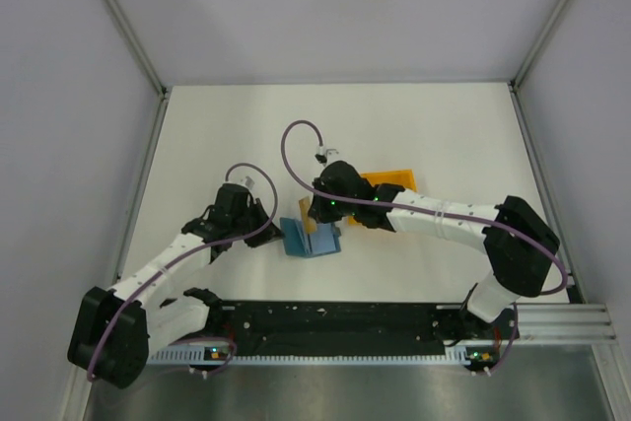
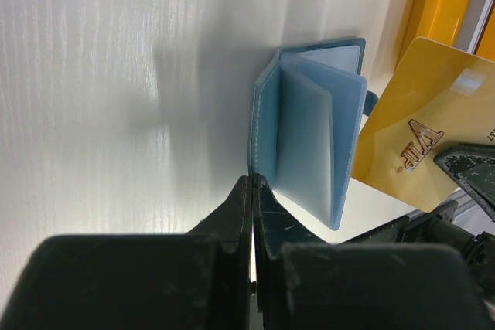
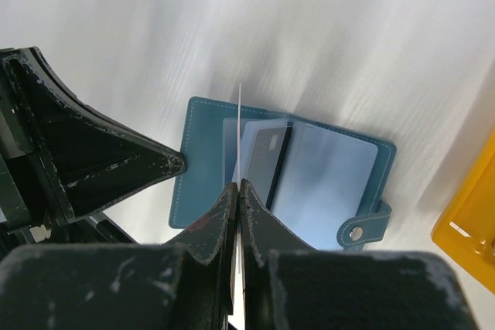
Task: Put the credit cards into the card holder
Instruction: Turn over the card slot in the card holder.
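The teal-blue card holder [image 1: 308, 241] lies open like a book on the white table, its clear sleeves fanned out [image 2: 309, 129]. My left gripper [image 2: 253, 185] is shut on the edge of its cover and shows in the top view [image 1: 279, 231]. My right gripper [image 3: 239, 185] is shut on a yellow credit card marked "VIP" [image 2: 418, 141], held on edge just above the open holder [image 3: 325, 183]. The card shows edge-on in the right wrist view [image 3: 240, 133]. A dark card [image 3: 267, 156] sits in one sleeve. The right gripper [image 1: 321, 218] hovers over the holder.
An orange open tray [image 1: 392, 182] stands just behind and right of the holder; it shows in the left wrist view [image 2: 445, 1] and the right wrist view [image 3: 472, 222]. One of the left gripper's fingers [image 3: 100, 160] is close beside the right gripper. Grey walls enclose the table.
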